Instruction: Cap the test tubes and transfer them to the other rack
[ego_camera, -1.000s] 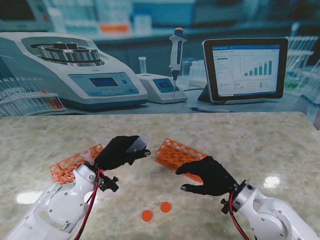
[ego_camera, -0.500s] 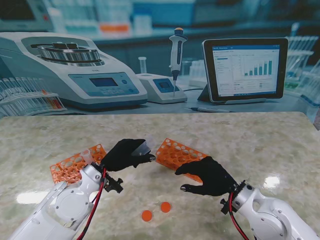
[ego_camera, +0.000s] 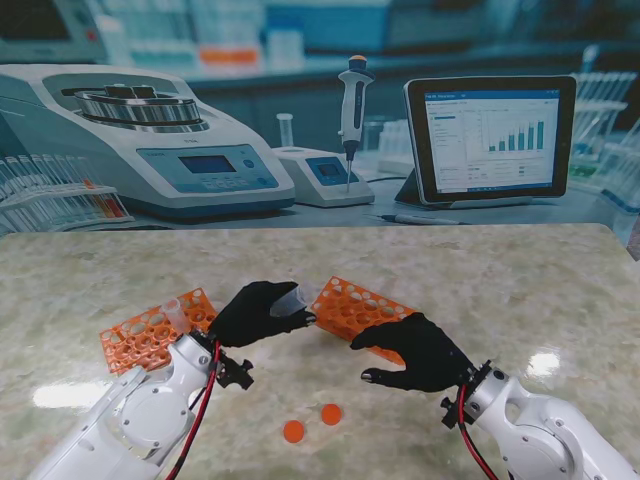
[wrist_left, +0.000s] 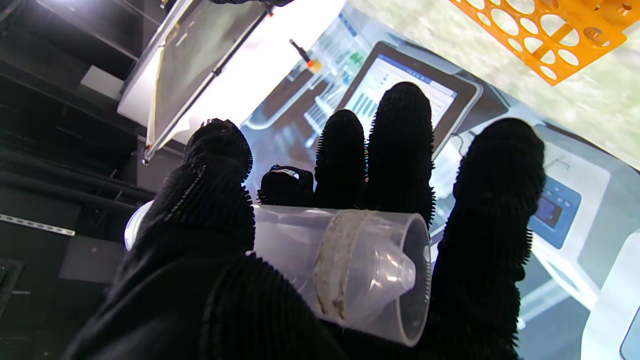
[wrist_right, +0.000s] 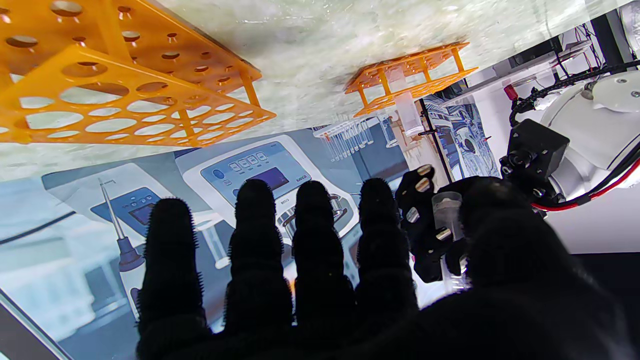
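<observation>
Stand view: the black-gloved left hand (ego_camera: 255, 312) is wrapped around a clear, uncapped test tube (ego_camera: 291, 298), holding it tilted just beside the near-left corner of the middle orange rack (ego_camera: 362, 308). To its right, the right hand (ego_camera: 418, 352) hovers with fingers spread, holding nothing, over that rack's nearer edge. Another orange rack (ego_camera: 152, 330) with one tube stands at the left, and two orange caps (ego_camera: 311, 422) lie on the marble table (ego_camera: 520, 290) nearer to me.

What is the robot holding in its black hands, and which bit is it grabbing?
The left robot hand holds a clear test tube around its middle, open end sticking out. The right robot hand holds nothing.
</observation>
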